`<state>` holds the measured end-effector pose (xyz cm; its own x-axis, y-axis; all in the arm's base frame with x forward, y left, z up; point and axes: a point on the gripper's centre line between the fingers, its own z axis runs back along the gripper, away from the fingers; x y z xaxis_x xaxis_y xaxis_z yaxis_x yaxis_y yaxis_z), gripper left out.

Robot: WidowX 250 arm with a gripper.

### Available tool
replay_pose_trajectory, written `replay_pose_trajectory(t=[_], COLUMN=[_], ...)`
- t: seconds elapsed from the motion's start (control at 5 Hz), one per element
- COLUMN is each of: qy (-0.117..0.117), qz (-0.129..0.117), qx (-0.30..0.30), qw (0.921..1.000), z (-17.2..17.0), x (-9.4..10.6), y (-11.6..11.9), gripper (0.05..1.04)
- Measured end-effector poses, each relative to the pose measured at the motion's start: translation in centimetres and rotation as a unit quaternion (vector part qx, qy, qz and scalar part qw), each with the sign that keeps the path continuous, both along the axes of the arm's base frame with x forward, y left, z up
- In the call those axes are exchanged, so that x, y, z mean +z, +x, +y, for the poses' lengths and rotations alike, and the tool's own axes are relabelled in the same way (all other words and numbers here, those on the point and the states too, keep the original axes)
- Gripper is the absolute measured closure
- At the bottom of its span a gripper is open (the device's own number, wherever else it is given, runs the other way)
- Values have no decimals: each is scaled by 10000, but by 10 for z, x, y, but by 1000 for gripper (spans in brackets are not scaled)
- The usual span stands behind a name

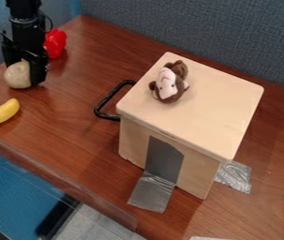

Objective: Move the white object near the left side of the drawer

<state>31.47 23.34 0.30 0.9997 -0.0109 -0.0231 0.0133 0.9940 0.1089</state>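
Camera view: Gripper [26, 70] hangs over the far left part of the brown table [81, 79]. Jaws are closed around the white object [17, 76], one jaw along its right side; cannot tell whether the object touches the table. White object sits well to the left of the wooden drawer box [197, 103], on the far side of the yellow banana [2, 112]. Red object [55, 43] lies just beyond the gripper, to its right. Drawer box: black handle [108, 99] on left side, brown and white plush toy [169, 84] on top, silver tape [153, 192] at near side
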Motion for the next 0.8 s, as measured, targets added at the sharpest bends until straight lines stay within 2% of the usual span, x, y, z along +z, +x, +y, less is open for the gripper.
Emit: replay_pose_trajectory(t=[0.2, 0.4, 0.6, 0.8], qy=[-43, -121, -141, -122], qz=[55, 38, -78, -327], qx=[78, 62, 194, 486], qw=[9999, 9999, 9997, 9982], z=[1, -2, -7, -18], x=[-5, -5, 6, 30], y=[0, 1, -1, 11], gripper=[116, 241, 241, 241])
